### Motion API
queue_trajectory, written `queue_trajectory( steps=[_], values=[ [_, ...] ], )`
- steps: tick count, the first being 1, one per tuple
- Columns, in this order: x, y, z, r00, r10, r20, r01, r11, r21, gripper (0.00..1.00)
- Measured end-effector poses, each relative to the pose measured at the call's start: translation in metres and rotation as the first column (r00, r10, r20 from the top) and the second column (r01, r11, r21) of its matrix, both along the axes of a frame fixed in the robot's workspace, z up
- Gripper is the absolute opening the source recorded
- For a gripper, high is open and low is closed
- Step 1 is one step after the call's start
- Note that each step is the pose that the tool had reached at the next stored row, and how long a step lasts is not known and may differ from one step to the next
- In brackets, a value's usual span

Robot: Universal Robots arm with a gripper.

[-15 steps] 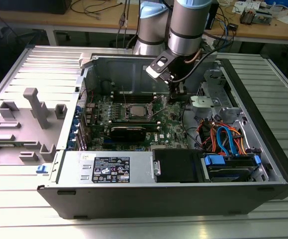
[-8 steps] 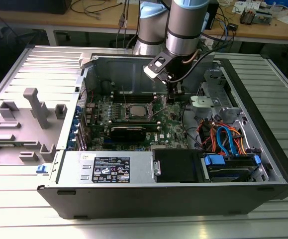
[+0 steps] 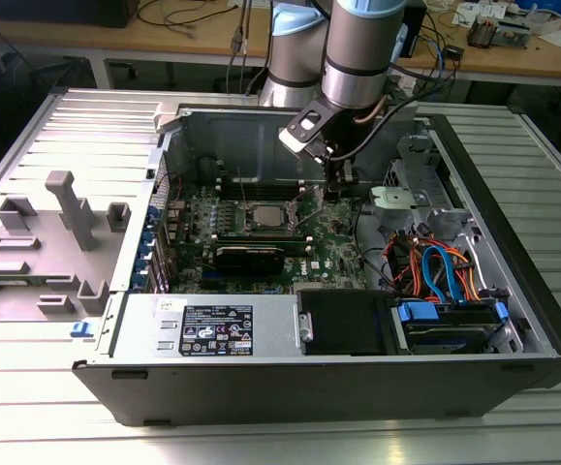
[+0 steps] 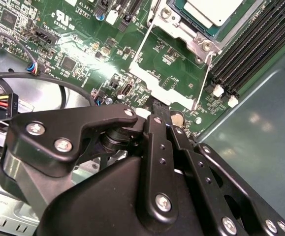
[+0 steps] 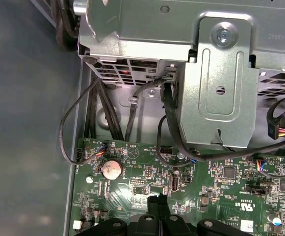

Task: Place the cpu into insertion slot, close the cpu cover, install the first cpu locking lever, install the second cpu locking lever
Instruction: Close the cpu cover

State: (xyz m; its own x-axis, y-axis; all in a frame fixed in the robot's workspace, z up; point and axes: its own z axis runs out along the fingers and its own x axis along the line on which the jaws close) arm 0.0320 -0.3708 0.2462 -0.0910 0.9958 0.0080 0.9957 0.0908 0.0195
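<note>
The cpu (image 3: 265, 215) with its dull silver top (image 4: 213, 9) lies in the insertion slot (image 4: 204, 46) near the middle of the green motherboard. The silvery cpu cover (image 4: 184, 32) stands open, tilted up beside the chip. A thin wire lever stands up beside the slot. My gripper (image 3: 336, 189) hangs just to the exterior view's right of the slot. In both wrist views it (image 4: 157, 109) (image 5: 156, 199) is shut with nothing between its fingers, low over the board.
A metal drive cage (image 5: 216, 88) and loose cables (image 3: 435, 266) crowd the exterior view's right. Black memory slots (image 4: 250, 54) flank the socket. A long black expansion card (image 3: 249, 257) lies in front of it. The power supply (image 3: 212, 329) fills the case's front. A coin cell (image 5: 111, 169) sits on the board.
</note>
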Motion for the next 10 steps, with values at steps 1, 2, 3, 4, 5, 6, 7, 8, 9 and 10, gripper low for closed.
queue_trajectory(
  steps=[1, 2, 3, 4, 5, 6, 7, 8, 9, 10],
  values=[
    [-0.0006, 0.0000, 0.0000, 1.0000, 0.000, 0.0000, 0.000, 1.0000, -0.0001, 0.11],
    [-0.0011, 0.0000, 0.0000, 1.0000, 0.000, 0.0000, 0.000, 1.0000, 0.0000, 0.11],
    [-0.0016, 0.0000, 0.0000, 1.0000, 0.000, 0.0000, 0.000, 1.0000, 0.0000, 0.11],
    [-0.0028, 0.0000, 0.0000, 1.0000, 0.000, 0.0000, 0.000, 1.0000, 0.0000, 0.11],
    [-0.0037, 0.0000, 0.0000, 1.0000, 0.000, 0.0000, 0.000, 1.0000, 0.0000, 0.11],
    [-0.0048, 0.0000, 0.0000, 1.0000, 0.000, 0.0000, 0.000, 1.0000, 0.0000, 0.11],
    [-0.0058, 0.0000, 0.0000, 1.0000, 0.000, 0.0000, 0.000, 1.0000, 0.0002, 0.11],
    [-0.0062, 0.0000, 0.0000, 1.0000, 0.000, 0.0000, 0.000, 1.0000, 0.0002, 0.11],
    [-0.0062, 0.0000, 0.0000, 1.0000, 0.000, 0.0000, 0.000, 1.0000, 0.0003, 0.11],
    [-0.0069, 0.0000, 0.0000, 1.0000, 0.000, 0.0000, 0.000, 1.0000, 0.0015, 0.11]
  ],
)
